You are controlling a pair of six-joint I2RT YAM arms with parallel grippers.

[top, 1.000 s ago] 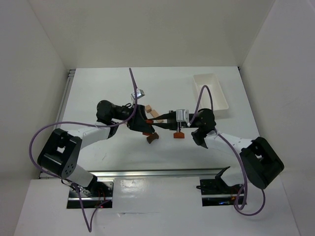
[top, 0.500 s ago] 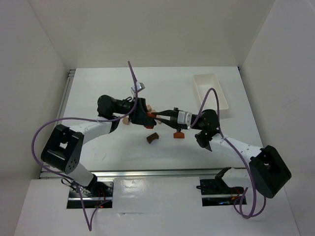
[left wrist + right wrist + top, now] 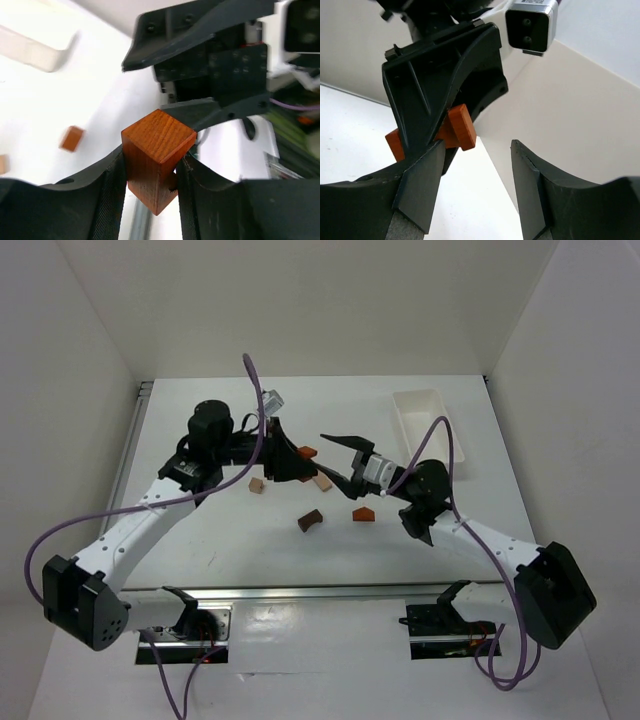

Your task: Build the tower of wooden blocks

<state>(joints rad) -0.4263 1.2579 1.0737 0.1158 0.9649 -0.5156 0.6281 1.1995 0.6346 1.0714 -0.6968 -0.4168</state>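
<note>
My left gripper (image 3: 296,454) is shut on an orange-red long bar (image 3: 309,452) and holds it in the air above the table. In the left wrist view the bar (image 3: 157,160) sits end-on between the fingers. My right gripper (image 3: 343,460) is open and empty, facing the left gripper just right of the bar. The right wrist view shows the bar (image 3: 457,129) crosswise in the left fingers, up and left of my open right gripper (image 3: 477,187). On the table lie an orange-red house-shaped piece (image 3: 363,513), a dark brown piece (image 3: 310,521) and two pale tan blocks (image 3: 257,484) (image 3: 322,482).
A white plastic tray (image 3: 430,430) stands at the back right of the table. White walls close in the table on three sides. Purple cables loop from both arms.
The left arm has risen and pulled back with the orange-red bar in its fingers. The right gripper has opened, risen a little and now stands apart from the bar.
</note>
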